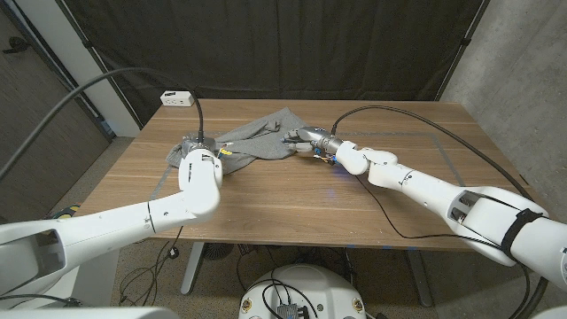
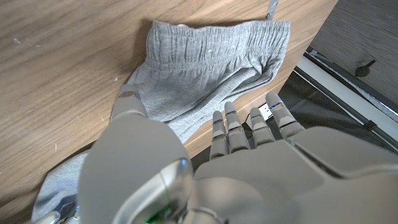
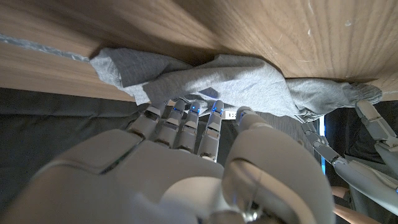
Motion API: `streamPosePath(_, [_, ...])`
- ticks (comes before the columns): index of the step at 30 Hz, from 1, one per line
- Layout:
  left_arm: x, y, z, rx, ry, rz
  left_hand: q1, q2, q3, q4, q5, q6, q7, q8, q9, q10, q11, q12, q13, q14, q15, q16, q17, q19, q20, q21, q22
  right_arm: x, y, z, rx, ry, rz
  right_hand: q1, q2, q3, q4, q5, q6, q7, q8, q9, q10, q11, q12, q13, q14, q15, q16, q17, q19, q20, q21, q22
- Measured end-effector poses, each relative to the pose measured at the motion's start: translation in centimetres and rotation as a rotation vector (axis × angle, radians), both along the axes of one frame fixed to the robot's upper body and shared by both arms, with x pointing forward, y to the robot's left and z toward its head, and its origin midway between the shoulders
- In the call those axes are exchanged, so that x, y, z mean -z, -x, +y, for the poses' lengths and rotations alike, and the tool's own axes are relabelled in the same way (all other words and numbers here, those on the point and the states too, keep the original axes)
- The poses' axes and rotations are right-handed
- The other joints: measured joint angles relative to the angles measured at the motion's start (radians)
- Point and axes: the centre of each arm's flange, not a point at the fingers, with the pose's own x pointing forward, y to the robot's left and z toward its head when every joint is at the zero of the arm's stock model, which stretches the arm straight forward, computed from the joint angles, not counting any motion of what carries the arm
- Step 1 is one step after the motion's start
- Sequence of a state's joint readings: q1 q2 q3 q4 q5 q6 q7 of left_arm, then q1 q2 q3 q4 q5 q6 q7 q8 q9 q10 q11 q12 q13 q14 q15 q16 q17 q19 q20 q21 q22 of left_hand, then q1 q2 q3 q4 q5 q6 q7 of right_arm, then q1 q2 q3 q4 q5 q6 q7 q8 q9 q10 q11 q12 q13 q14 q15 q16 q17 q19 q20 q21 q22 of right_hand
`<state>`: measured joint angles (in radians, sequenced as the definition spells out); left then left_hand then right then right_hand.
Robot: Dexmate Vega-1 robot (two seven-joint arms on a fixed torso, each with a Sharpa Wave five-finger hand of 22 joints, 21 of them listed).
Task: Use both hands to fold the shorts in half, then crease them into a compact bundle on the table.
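Two hands, left and right, each grip one pair of grey shorts.

There were no words, numbers, labels or signs that could be read in any of the pictures.

A wooden table is seen, its top marked by long grain. Grey shorts are spread in a crumpled heap on its far left part. A small white box is set at the far left corner, apart from the shorts.
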<state>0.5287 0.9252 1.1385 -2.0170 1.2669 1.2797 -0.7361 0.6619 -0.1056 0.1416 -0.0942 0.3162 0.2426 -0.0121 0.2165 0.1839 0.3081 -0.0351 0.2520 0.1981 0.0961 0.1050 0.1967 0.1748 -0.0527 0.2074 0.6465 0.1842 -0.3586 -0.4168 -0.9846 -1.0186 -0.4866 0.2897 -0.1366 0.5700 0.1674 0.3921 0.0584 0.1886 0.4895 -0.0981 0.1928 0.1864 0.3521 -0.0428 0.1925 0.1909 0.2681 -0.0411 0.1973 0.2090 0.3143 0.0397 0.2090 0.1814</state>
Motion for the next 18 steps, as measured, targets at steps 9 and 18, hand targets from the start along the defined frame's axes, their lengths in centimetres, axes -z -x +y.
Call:
streamPosePath(9, [0.8, -0.9, -1.0, -0.023, -0.073, 0.006, 0.08, 0.062, 0.029, -0.029, 0.009, 0.035, -0.018, 0.0, 0.005, 0.093, -0.037, 0.015, 0.0, 0.063, -0.041, 0.015, -0.003, 0.036, -0.001, -0.008, 0.0, 0.2, -0.6, 0.0, -0.009, -0.004, 0.016, 0.0, 0.0, 0.008, 0.0, 0.0, 0.0, 0.0, 0.0, 0.0, 0.0, 0.0, 0.0, 0.0, 0.005, 0.005, 0.0, -0.005, 0.0, 0.0, 0.0, 0.0])
streamPosePath(18, [1.6, -1.6, -2.1, -0.056, -0.174, 0.012, 0.155, 0.093, 0.055, -0.055, 0.002, 0.078, -0.041, 0.004, 0.005, 0.15, -0.08, 0.023, 0.005, 0.104, -0.069, 0.015, -0.003, 0.062, -0.005, -0.016, 0.003, -0.1, -1.1, 0.0, -0.022, -0.01, 0.02, 0.0, 0.0, 0.013, -0.005, 0.0, 0.011, 0.003, 0.004, 0.0, 0.004, 0.004, 0.0, 0.0, 0.009, 0.002, 0.0, -0.005, 0.0, 0.0, 0.0, 0.0])
